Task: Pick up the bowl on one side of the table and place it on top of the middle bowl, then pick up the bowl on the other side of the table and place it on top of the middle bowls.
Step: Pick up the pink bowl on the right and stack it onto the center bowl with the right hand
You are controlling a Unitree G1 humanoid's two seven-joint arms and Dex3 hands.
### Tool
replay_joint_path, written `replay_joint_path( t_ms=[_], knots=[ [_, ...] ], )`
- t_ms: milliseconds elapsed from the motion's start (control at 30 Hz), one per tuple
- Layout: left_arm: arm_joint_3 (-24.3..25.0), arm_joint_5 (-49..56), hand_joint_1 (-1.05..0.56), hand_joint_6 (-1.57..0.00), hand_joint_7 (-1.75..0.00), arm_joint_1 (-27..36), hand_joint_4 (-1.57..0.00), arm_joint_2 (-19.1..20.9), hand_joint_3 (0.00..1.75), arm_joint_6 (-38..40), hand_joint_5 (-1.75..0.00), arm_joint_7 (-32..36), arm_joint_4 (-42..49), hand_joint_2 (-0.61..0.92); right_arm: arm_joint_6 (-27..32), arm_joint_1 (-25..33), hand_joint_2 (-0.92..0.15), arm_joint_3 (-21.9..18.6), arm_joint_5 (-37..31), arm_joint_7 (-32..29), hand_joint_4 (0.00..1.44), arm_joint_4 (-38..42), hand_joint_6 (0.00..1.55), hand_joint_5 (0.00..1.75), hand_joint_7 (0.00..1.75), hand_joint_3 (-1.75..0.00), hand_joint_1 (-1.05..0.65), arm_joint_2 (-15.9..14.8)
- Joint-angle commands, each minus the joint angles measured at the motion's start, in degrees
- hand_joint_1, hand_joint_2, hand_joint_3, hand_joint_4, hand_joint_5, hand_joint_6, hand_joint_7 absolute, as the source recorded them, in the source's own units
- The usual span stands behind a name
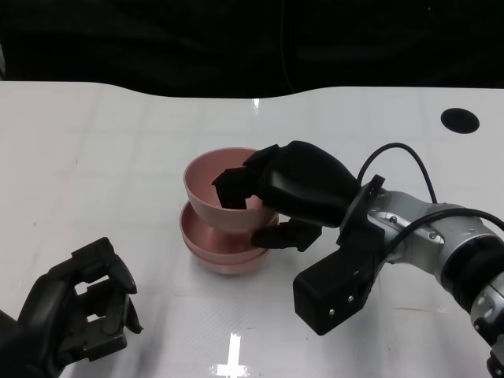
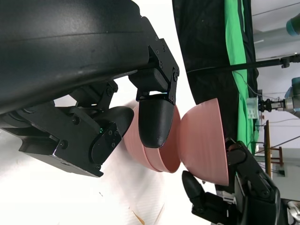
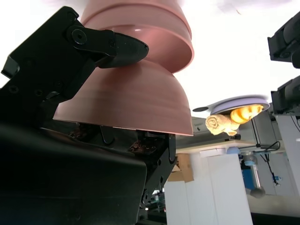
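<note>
Fingers (image 1: pixel 94 272) of the left hand (image 1: pixel 75 311) are seen spread and empty at the near left corner of the white table (image 1: pixel 102 157), well apart from the bowls. Near the middle of the table, a stack of pink bowls (image 1: pixel 224 252) is set on the surface, and a further pink bowl (image 1: pixel 216 189) is held at the top of that stack. It is gripped at its right rim by the right hand (image 1: pixel 287 193), with one black fingertip hooked inside the rim and others pressed against the outer wall below it. The held bowl is not seated in the stack but just above it. The silver right forearm (image 1: pixel 429 236) is shown reaching in from the near right edge, with a black cable (image 1: pixel 409 157) looped over it. A round black hole (image 1: pixel 460 120) is visible in the table near its far right corner. In the right wrist view, the held bowl is clamped between fingers, with the stacked bowls directly beyond it.
</note>
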Motion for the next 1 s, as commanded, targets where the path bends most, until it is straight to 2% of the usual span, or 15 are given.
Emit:
replay_joint_path(
  t_ms=[33,167,400,500,800,867,1000],
  knots=[
    [0.44,-0.32,-0.01,-0.69,-1.75,0.38,-0.87,0.36,1.29,-0.74,-1.75,0.18,-0.29,0.58,0.21,-1.40,-0.55,0.54,-0.18,-1.13,0.95,0.74,0.68,1.75,1.75,-1.15,-0.40,0.08],
    [0.46,-0.43,-0.01,-0.69,-1.75,0.34,-0.86,0.39,1.29,-0.77,-1.75,0.06,-0.41,0.59,-0.27,-1.24,-0.61,0.83,-0.01,-1.38,0.96,1.22,0.67,1.75,1.75,-1.15,-0.44,0.23],
    [0.41,-0.34,0.03,-0.68,-1.75,0.18,-0.85,0.46,1.25,-1.00,-1.75,0.05,-0.20,0.62,0.13,-0.71,-0.63,2.20,-0.38,-0.41,0.91,1.33,0.61,1.75,1.75,-0.92,-0.39,0.36],
    [0.36,-0.48,0.03,-0.67,-1.75,0.32,-0.84,0.47,1.24,-0.65,-1.75,0.02,-0.48,0.63,0.57,-0.44,-0.64,2.97,-0.79,-1.09,0.91,1.29,0.62,1.75,1.75,-0.87,-0.37,0.43],
    [0.29,-0.52,0.01,-0.67,-1.75,0.45,-0.85,0.41,1.24,-0.42,-1.75,0.07,-0.84,0.62,0.69,-0.07,-0.65,4.02,-1.07,-1.90,0.92,2.32,0.63,1.75,1.75,-0.85,-0.36,1.06],
    [0.24,-0.45,0.02,-0.67,-1.75,0.42,-0.85,0.39,1.24,-0.41,-1.75,0.13,-0.86,0.62,0.50,-0.10,-0.70,4.77,-1.62,-2.99,0.90,3.29,0.61,1.75,1.75,-0.78,-0.37,1.49],
    [0.17,-0.27,0.03,-0.67,-1.75,0.43,-0.85,0.37,1.25,-0.19,-1.75,0.35,-1.01,0.62,0.71,-0.45,-0.74,5.38,-1.95,-3.69,0.90,4.32,0.61,1.75,1.75,-0.75,-0.38,1.91]
  ],
)
